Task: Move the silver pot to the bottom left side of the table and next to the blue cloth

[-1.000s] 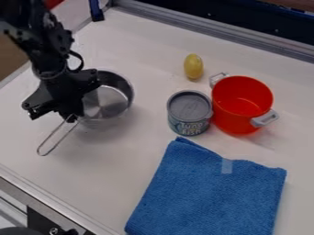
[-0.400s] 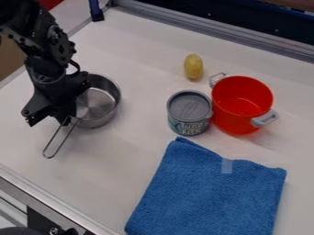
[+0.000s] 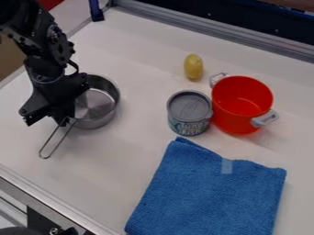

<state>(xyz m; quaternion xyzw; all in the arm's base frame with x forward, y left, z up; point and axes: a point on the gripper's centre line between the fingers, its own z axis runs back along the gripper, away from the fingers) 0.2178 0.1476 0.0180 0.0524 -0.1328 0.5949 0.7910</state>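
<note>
My gripper hangs at the left of the table, over the silver pot's near-left rim where the wire handle joins, and looks shut on the pot there. The silver pot stands upright on the table, its looped handle pointing toward the lower left. Part of its left wall is hidden behind the gripper. The blue cloth lies folded at the bottom, right of centre, well apart from the pot.
A tuna can stands against a red pot with grey handles, right of centre. Behind them lies a yellow oval object. The table's metal edge runs along the lower left, and another rail borders the back.
The silver pot has shifted left together with my gripper, its handle swinging slightly. Between the last two frames both moved very little. The can, red pot and cloth have stayed put.
</note>
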